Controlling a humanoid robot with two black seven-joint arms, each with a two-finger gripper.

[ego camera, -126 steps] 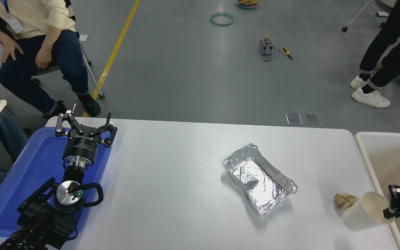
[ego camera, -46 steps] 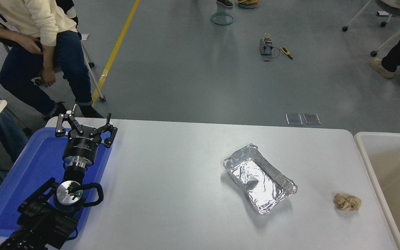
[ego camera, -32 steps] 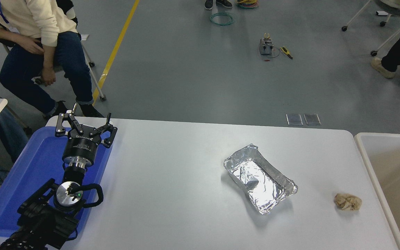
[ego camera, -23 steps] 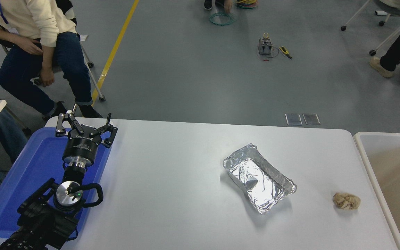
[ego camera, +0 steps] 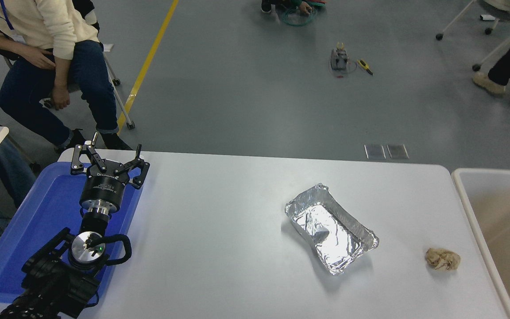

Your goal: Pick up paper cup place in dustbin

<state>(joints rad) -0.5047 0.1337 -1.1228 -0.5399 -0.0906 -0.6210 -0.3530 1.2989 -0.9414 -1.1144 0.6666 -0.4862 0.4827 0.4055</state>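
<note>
Missing since earlier: paper cup, right arm (likely binned) | dustbin (ego camera: 461,188) | left gripper (ego camera: 106,160) jaws spread

foil tray (ego camera: 331,228) mid-table | brown paper wad (ego camera: 442,258) right of it | blue tray (ego camera: 38,221) left edge

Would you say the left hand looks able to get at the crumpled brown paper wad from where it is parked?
Probably not: the left hand sits over the blue tray, across the table from the paper wad, with the foil tray between.
</note>
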